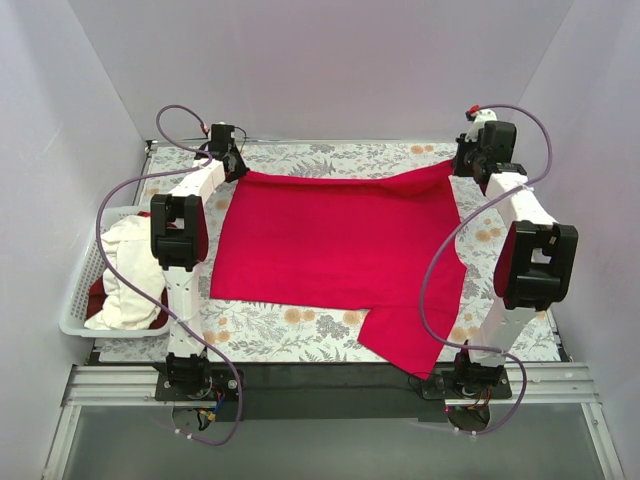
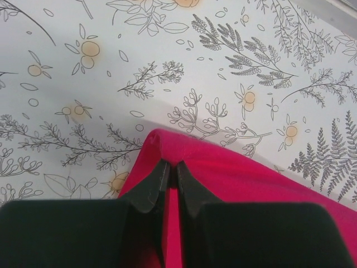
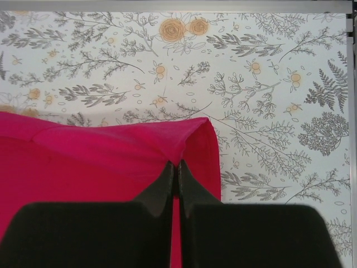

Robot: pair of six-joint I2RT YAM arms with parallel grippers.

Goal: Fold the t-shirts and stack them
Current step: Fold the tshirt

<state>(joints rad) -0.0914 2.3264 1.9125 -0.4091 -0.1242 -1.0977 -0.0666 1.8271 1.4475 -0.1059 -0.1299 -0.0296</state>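
A bright crimson red t-shirt [image 1: 330, 250] lies spread over the floral cloth, one sleeve trailing at the front right. My left gripper [image 1: 236, 165] is shut on its far left corner [image 2: 173, 146], the cloth pinched between the fingertips. My right gripper [image 1: 466, 165] is shut on its far right corner [image 3: 189, 139], and the far edge sags between the two. A white t-shirt [image 1: 128, 270] and a bit of another red one [image 1: 97, 297] lie bunched in the basket at the left.
The white slatted basket [image 1: 75, 305] stands at the table's left edge. The floral grey cloth [image 1: 300, 335] covers the table. White walls close in the back and both sides. Cables loop off both arms.
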